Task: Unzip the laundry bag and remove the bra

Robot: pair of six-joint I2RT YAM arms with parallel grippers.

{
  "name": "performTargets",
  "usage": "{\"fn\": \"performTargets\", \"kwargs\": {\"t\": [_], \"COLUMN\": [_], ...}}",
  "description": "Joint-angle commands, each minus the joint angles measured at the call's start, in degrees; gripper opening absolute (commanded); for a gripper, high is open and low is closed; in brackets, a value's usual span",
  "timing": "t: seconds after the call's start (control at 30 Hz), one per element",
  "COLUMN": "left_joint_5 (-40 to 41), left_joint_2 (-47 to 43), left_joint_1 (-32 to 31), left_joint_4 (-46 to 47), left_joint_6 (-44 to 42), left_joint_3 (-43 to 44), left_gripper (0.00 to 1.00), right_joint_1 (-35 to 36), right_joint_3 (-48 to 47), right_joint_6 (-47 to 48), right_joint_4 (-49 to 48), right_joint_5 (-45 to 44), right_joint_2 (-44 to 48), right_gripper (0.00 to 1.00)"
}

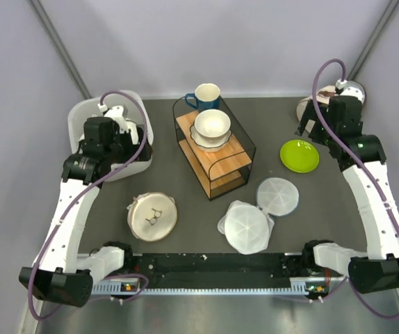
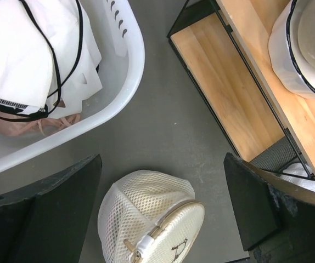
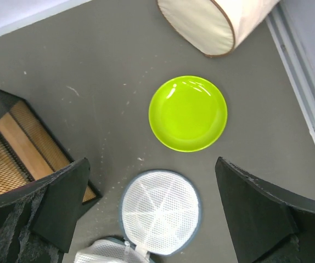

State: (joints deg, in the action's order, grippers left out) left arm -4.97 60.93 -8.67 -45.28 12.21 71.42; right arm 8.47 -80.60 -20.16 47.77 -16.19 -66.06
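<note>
Cream-beige mesh forms the round, flattish laundry bag [image 1: 152,216], which lies on the dark grey surface [image 1: 269,118] at about 7 o'clock from the black wire rack with wooden shelves [image 1: 217,163], its eyeglasses mark facing up. The left claw [image 1: 119,132] is held wide open and empty above the white plastic basket [image 1: 78,111], at 11 o'clock from the bag. The right claw [image 1: 318,129] is likewise spread and empty, well apart at 2 o'clock, near the lime-green plate [image 1: 299,155].

In the left wrist view a dusty-pink garment [image 2: 28,125] is seen in the basket beneath white cloth with black edging [image 2: 26,49]. It may be the bra, but that cannot be settled, nor can it be told whether the zip is run open. If the zip is judged shut, the small white pull tab [image 2: 145,245] at the rim should be pinched squarely. The opposite rim is best pinned by the other claw, so that the light pouch is not dragged along.
</note>
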Motion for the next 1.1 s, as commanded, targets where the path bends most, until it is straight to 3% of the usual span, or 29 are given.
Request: {"fn": "performTargets", "kwargs": {"t": [0.0,0.13,0.27,0.57,0.8,0.93,1.07], "left_joint_5": [-2.76,-2.94,11.52,19.47,14.74,7.10,7.43], "left_joint_2": [1.12,3.75,8.94,19.23,17.04,14.84,14.92], "left_joint_1": [-0.21,-2.57,-11.18,-14.09,-15.85,-18.05,-18.67], "left_joint_4": [1.59,-1.20,-7.26,-18.53,-23.01,-24.42,-24.16], "left_joint_6": [-0.87,-3.58,-3.33,0.01,1.15,1.24,0.71], "left_joint_3": [-0.40,0.38,2.67,4.35,4.79,3.12,0.66], "left_gripper": [0.99,0.99,0.99,0.98,0.96,0.96,0.98], "right_joint_1": [0.23,0.23,0.23,0.23,0.23,0.23,0.23], "right_joint_3": [1.66,1.94,1.76,1.76,2.72,3.16,3.43], "right_joint_6": [-0.14,0.03,1.70,2.85,2.41,1.88,1.53], "right_joint_4": [-6.10,-6.37,-6.72,-7.52,-7.87,-8.04,-8.30], "right_joint_5": [4.40,5.28,8.53,10.56,10.65,10.73,11.35], "right_joint_2": [0.85,0.93,1.02,1.11,0.58,0.50,0.41], "right_gripper": [0.99,0.99,0.99,0.99,0.99,0.99,0.99]}}
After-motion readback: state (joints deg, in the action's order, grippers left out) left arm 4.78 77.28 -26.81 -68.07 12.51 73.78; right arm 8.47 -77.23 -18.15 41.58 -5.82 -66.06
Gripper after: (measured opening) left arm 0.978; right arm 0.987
